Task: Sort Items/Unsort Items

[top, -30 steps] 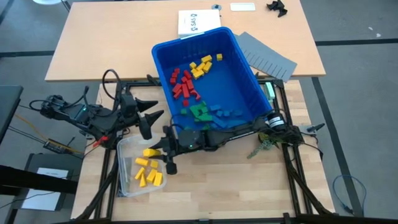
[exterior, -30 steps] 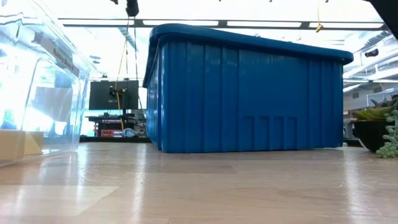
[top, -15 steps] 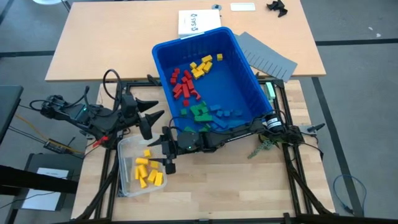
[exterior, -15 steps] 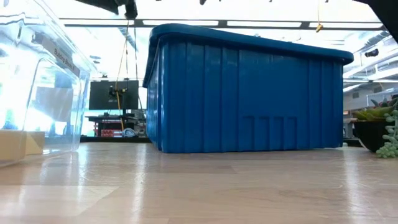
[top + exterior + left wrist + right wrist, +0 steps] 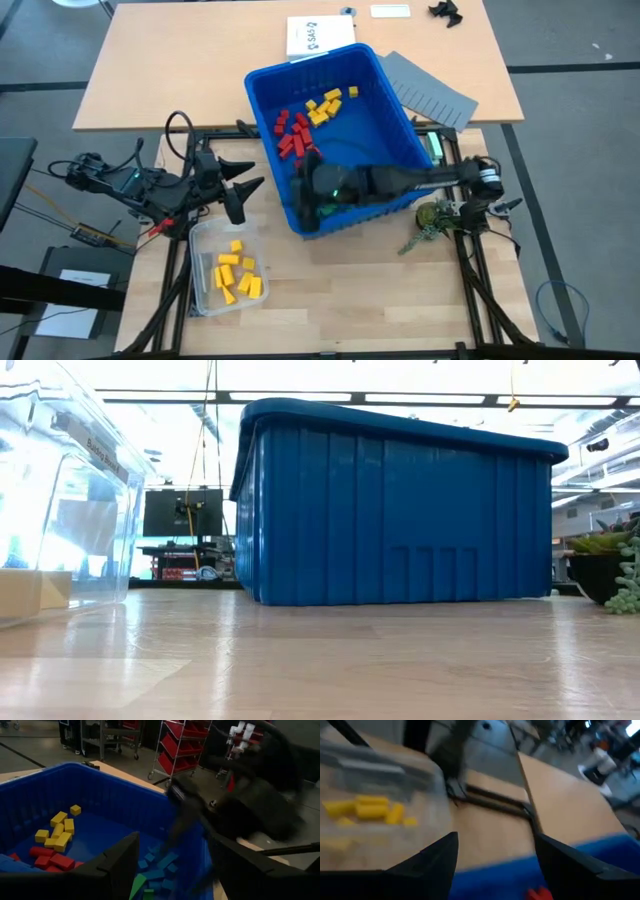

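Blocks (image 5: 300, 135) lie in two places on the table: red, yellow, green and blue ones inside the blue bin (image 5: 395, 120), and yellow ones alone in the clear tub (image 5: 200, 290) at the near left. Eight yellow blocks can be counted in the tub from above. In the bin, a yellow cluster sits toward the far wall and a red cluster just beside it; exact counts there cannot be told, since the right arm covers the green and blue pieces at the near end.

Two arms are at work over one bin and one tub. The right gripper (image 5: 305, 200) hangs over the bin's near-left corner, blurred; its wrist view shows its fingers (image 5: 432, 862) spread apart with nothing between them, the tub's yellow blocks ahead of it and a red block near the blue rim. The left gripper (image 5: 240, 180) waits just outside the bin's left wall, above the tub's far end, its fingers (image 5: 117, 865) parted and empty, with the bin's blocks spread before it.

A grey divider sheet (image 5: 430, 90) and a white paper (image 5: 318, 36) lie beyond the bin.
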Robot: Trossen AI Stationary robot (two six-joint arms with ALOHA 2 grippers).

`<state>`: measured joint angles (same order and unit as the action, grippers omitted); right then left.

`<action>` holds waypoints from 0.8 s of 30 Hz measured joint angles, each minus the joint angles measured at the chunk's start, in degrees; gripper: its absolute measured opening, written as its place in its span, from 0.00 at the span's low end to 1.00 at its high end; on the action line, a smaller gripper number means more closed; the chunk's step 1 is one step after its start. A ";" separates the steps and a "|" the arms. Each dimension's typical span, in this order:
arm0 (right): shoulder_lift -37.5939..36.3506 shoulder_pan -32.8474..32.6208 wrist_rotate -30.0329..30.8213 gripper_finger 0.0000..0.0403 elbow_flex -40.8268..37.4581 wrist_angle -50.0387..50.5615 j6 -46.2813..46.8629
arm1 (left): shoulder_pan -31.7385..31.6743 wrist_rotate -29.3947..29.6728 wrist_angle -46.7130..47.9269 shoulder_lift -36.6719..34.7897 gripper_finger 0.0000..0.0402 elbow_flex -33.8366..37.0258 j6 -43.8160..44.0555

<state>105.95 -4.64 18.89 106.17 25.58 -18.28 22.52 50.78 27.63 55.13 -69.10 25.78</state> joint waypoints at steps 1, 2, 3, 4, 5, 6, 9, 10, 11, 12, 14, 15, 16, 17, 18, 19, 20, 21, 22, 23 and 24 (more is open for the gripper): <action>-0.87 1.37 0.01 0.66 0.02 2.50 -0.01 | 0.00 0.00 0.06 -0.02 0.62 0.00 0.00; -1.40 2.87 0.27 0.67 0.00 5.64 -0.03 | -0.02 0.00 0.04 -0.02 0.62 0.00 0.00; -1.90 4.46 0.90 0.68 0.00 7.83 0.00 | 0.01 0.00 0.01 -0.01 0.62 0.00 0.00; -2.30 6.11 1.35 0.70 -0.03 9.62 0.00 | 0.01 0.02 0.15 0.01 0.62 0.00 0.00; -2.58 7.80 1.56 0.71 -0.03 11.10 0.00 | 0.00 0.00 0.08 -0.02 0.62 0.00 0.00; -2.98 9.66 1.55 0.72 -0.03 11.91 0.00 | 0.00 0.00 -0.01 -0.01 0.62 0.00 0.00; -3.27 15.92 -0.95 0.75 -0.03 12.70 -0.67 | 0.01 0.02 0.05 -0.01 0.62 0.00 0.00; -3.12 18.21 -2.53 0.75 -0.03 12.38 -1.04 | -0.01 0.01 0.02 -0.02 0.62 0.00 0.00; -2.88 20.53 -4.13 0.76 -0.22 11.92 -1.30 | 0.00 0.00 -0.06 0.00 0.62 0.00 0.00; -2.24 22.60 -5.62 0.76 -0.33 10.56 -1.35 | 0.01 0.02 -0.01 -0.02 0.62 0.00 0.00; -1.30 26.96 -8.78 0.76 -0.38 8.14 -1.29 | -0.02 0.02 0.00 0.01 0.62 0.00 0.00; -0.73 28.71 -9.79 0.76 -0.44 7.39 -1.29 | -0.01 0.02 0.19 0.01 0.62 0.00 0.00; -0.17 30.46 -10.93 0.76 -0.44 5.36 -1.25 | -0.01 0.00 0.02 0.01 0.62 0.00 0.00; 0.39 32.05 -11.97 0.76 -0.44 4.12 -1.22 | 0.00 0.01 0.01 0.01 0.62 0.00 0.00; 1.26 33.46 -12.92 0.76 -0.42 3.17 -1.21 | 0.01 0.01 0.00 0.01 0.62 0.00 0.00; 1.86 34.75 -13.84 0.76 -0.42 1.82 -1.13 | 0.00 0.01 -0.04 0.01 0.62 0.00 0.00; 2.88 35.92 -14.68 0.76 -0.42 1.05 -1.21 | 0.01 0.01 0.13 -0.01 0.62 0.00 0.00; 3.87 36.90 -15.07 0.76 -0.42 -0.16 -1.47 | 0.01 0.01 0.07 -0.01 0.62 0.00 0.00; 4.72 37.66 -15.44 0.76 -0.44 -1.30 -1.52 | -0.02 0.00 -0.04 0.01 0.62 0.00 0.00; 5.64 38.31 -15.55 0.76 -0.44 -2.14 -1.76 | 0.01 0.02 0.02 0.01 0.62 0.00 0.00; 6.56 38.91 -15.57 0.76 -0.44 -3.70 -2.13 | 0.01 0.00 -0.18 -0.01 0.62 -0.02 0.00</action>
<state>112.51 34.27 3.32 105.73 21.88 -20.41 22.52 50.79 27.45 55.11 -69.12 25.78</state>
